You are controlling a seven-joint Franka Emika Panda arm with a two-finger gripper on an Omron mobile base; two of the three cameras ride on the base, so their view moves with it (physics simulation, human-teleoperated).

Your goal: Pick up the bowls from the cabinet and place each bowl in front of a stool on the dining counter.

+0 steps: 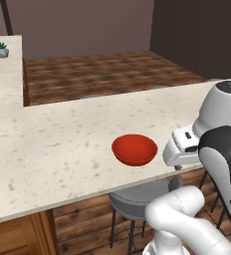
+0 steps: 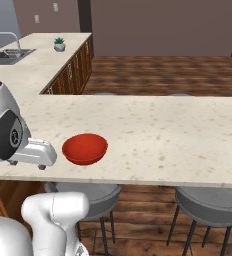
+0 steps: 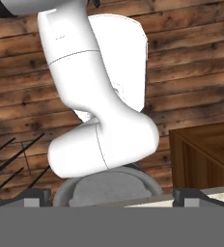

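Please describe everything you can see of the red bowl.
The red bowl is wide, round and shallow, glossy like glazed ceramic or plastic, and seems empty. It stands upright on the dining counter, near the edge above a grey stool. The open gripper is beside it and does not touch it.

Glossy red bowl (image 1: 134,149) on beige counter (image 1: 62,144) speckled with brown flecks. Grey stool seat (image 2: 210,199) on thin black legs. Brown plank floor (image 2: 158,75) with dark grain. Small green plant (image 2: 59,44) in a pale pot.
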